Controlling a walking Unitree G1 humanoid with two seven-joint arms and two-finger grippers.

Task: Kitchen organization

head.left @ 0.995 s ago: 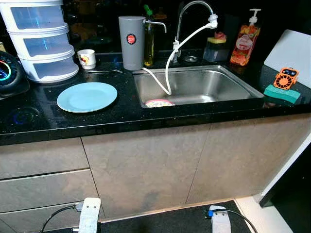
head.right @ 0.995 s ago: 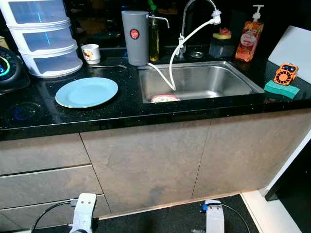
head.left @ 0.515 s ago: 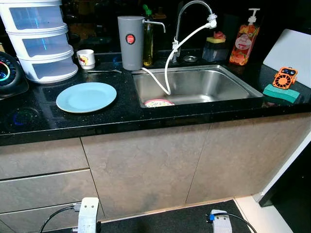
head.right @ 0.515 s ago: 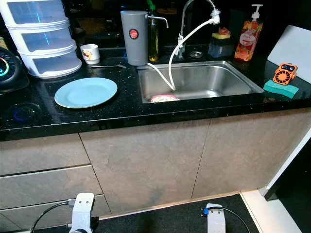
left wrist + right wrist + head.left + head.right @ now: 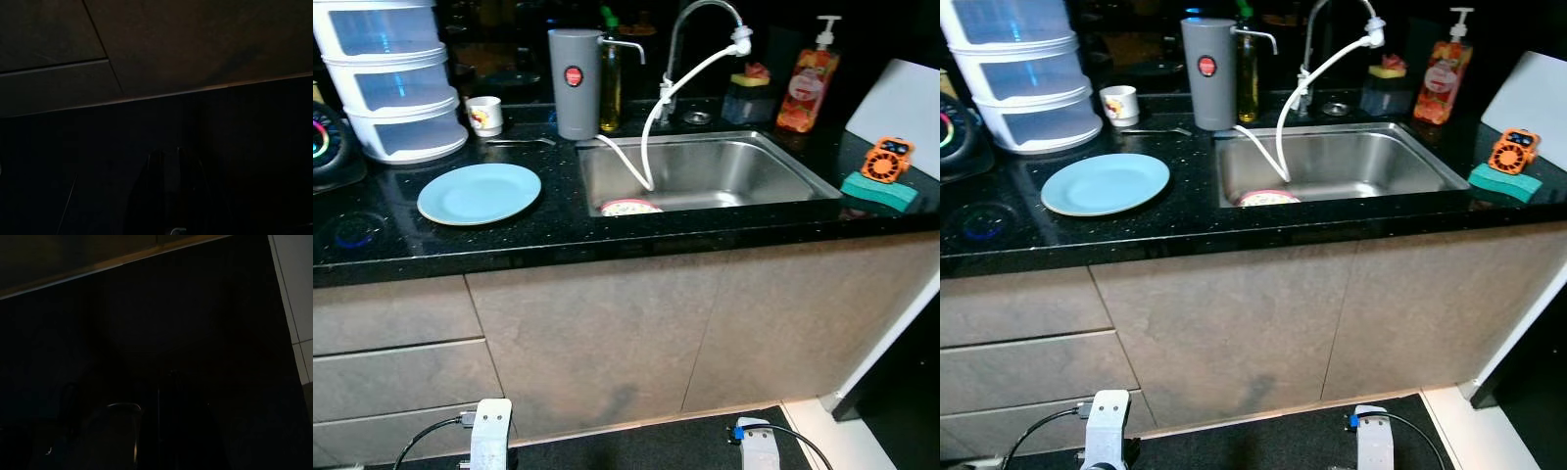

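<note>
A light blue plate (image 5: 480, 193) lies flat on the black counter (image 5: 558, 230), left of the steel sink (image 5: 773, 171). A small patterned dish (image 5: 628, 208) rests in the sink's near left corner, beside a white hose (image 5: 651, 127) hanging from the faucet (image 5: 690, 29). A white cup (image 5: 485, 115) and a spoon (image 5: 519, 143) sit behind the plate. Both arms hang idle below counter height, left arm (image 5: 490, 439) and right arm (image 5: 754, 446), in front of the cabinet doors. The left gripper (image 5: 168, 159) and right gripper (image 5: 164, 382) are white shapes over the floor.
A grey dispenser (image 5: 574, 83) and an oil bottle (image 5: 611, 78) stand behind the sink. Stacked white drawers (image 5: 391, 83) sit at the back left. A soap pump bottle (image 5: 806, 90), an orange fan (image 5: 886, 159) on a green sponge (image 5: 879, 190), and a white board (image 5: 906, 98) are to the right.
The head view has shifted a little, so the whole counter sits slightly further left in the picture. Nothing on the counter moved and both arms still hang.
</note>
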